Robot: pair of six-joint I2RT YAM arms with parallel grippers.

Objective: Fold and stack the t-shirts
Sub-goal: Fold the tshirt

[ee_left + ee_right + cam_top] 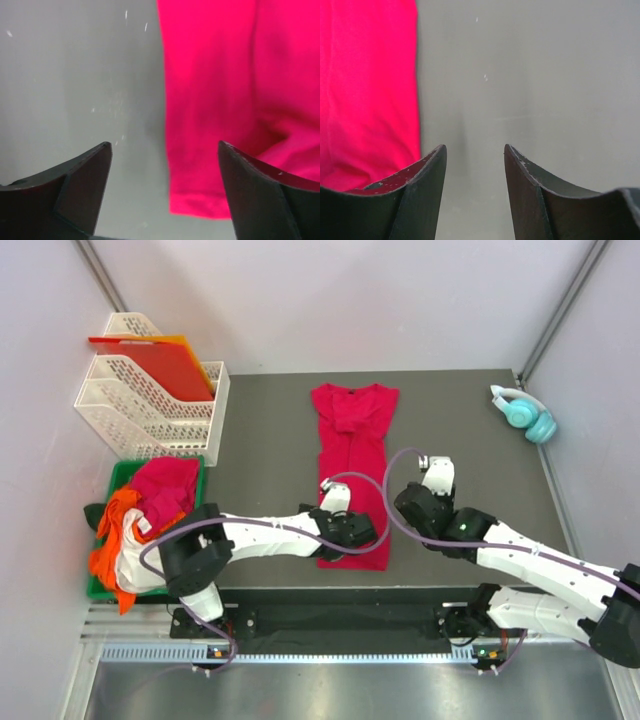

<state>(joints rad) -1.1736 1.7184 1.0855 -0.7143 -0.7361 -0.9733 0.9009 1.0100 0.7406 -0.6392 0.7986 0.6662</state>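
Note:
A crimson-red t-shirt (pixel 355 455) lies folded into a long narrow strip on the dark table mat, neck at the far end. My left gripper (pixel 333 502) is open low over its left side. In the left wrist view (pixel 165 145) the fingers straddle the shirt's left edge and a hemmed corner (pixel 200 205). My right gripper (pixel 430 490) is open and empty just right of the shirt. Its wrist view (pixel 475 147) shows bare mat between the fingers and the shirt (pixel 370 90) to the left. More t-shirts, pinkish-red (pixel 165 485), orange (pixel 112 530) and white (pixel 135 560), are piled at the left.
The pile sits in a green bin (pixel 120 475) at the table's left edge. White mesh file racks (pixel 140 410) holding a stiff red-orange plastic sheet (pixel 165 365) stand at the far left. Teal headphones (pixel 525 412) lie at the far right.

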